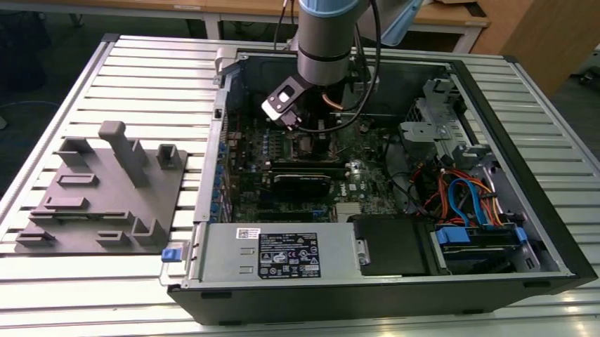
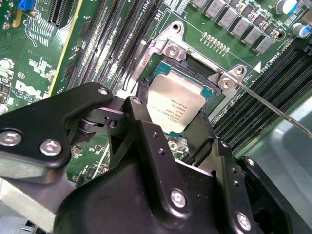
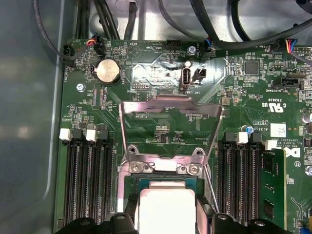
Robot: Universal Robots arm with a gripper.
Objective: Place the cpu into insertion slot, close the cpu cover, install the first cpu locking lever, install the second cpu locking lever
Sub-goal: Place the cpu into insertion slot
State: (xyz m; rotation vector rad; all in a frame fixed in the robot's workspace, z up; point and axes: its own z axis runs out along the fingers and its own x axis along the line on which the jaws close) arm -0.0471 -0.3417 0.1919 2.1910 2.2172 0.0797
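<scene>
The cpu point(image 2: 176, 103), a small silver-topped square chip, sits between the black fingers point(image 2: 142, 114) of my gripper point(image 2: 170, 119), which is shut on its edges. It hangs right at the insertion slot point(image 2: 225, 81), a dark socket with a silver metal rim; I cannot tell whether it touches the socket. In the first wrist view the cpu point(image 3: 165, 210) lies just below the slot's hinge point(image 3: 161, 166), and the cpu cover point(image 3: 170, 103), a thin silver frame with a large window, stands swung open behind it. A thin wire locking lever point(image 2: 275, 106) sticks out beside the socket. In the exterior view my gripper point(image 1: 308, 132) reaches down into the open computer case.
Long black memory slots point(image 3: 87, 180) flank the socket on both sides. In the exterior view's left stands a grey fixture plate point(image 1: 94, 193) on the slatted table. A grey labelled power supply point(image 1: 272, 256) and blue and orange cables point(image 1: 468, 196) fill the case's near side.
</scene>
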